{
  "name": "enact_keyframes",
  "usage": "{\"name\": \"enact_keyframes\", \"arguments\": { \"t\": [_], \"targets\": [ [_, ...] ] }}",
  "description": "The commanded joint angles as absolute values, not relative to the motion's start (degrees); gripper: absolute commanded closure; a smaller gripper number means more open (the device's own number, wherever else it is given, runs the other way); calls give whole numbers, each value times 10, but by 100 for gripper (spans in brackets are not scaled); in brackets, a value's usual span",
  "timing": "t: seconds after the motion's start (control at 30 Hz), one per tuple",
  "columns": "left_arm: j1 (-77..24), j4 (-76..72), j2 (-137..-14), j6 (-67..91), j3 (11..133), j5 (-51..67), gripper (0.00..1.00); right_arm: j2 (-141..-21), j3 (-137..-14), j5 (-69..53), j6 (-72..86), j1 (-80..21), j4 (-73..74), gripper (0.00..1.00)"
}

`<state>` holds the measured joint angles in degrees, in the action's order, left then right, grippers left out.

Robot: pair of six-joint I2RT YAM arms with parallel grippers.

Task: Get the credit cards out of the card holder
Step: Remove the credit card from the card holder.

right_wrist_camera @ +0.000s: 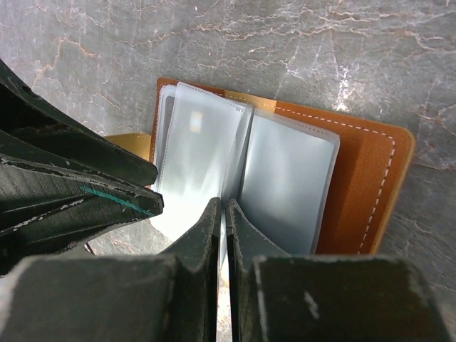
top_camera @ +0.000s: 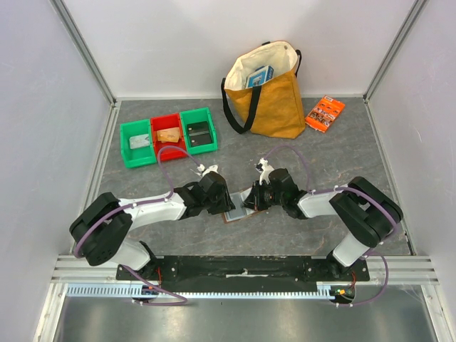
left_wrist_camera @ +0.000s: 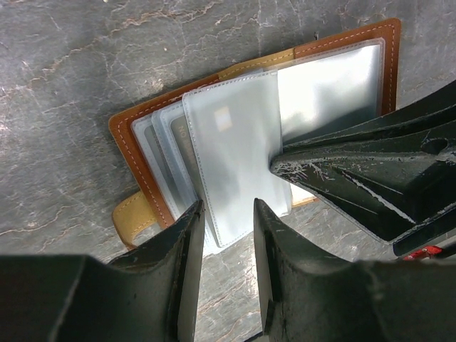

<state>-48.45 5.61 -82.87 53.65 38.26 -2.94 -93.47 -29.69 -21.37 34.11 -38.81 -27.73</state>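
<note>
The right gripper [right_wrist_camera: 222, 203] has its fingers pressed almost together, pinching the edge of a clear sleeve [right_wrist_camera: 203, 157] that stands up from the fold of the card holder [right_wrist_camera: 363, 178]. The left gripper [left_wrist_camera: 228, 206] is spread partway, its fingers on either side of the near edge of the same sleeve; whether they touch it cannot be told. The credit cards [left_wrist_camera: 228, 142] sit inside the fanned sleeves, a pale one in front and a tan one behind it. The brown holder lies open on the grey surface [top_camera: 342, 142] between the two arms, its tab [left_wrist_camera: 132, 217] sticking out at one edge. Farther back stand green and red bins [top_camera: 167, 137], a yellow tote bag [top_camera: 267, 100] and an orange packet [top_camera: 325, 112].
</note>
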Motion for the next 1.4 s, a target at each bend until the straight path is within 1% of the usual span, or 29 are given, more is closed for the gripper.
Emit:
{"name": "enact_keyframes", "arguments": {
  "t": [0.0,0.43,0.7,1.0,1.37],
  "targets": [
    [-483,27,-823,557,390,-39,60,-962,-286,-220,342,-392,-265,90],
    [-473,30,-835,550,400,-31,60,-962,-284,-223,342,-391,-269,90],
    [-469,54,-805,504,417,-77,60,-964,-285,-226,342,-391,-270,90],
    [-444,61,-845,483,450,-66,60,-962,-286,-226,341,-391,-268,90],
    [-443,68,-882,487,445,-57,60,-964,-286,-228,341,-391,-268,90]
  ]
}}
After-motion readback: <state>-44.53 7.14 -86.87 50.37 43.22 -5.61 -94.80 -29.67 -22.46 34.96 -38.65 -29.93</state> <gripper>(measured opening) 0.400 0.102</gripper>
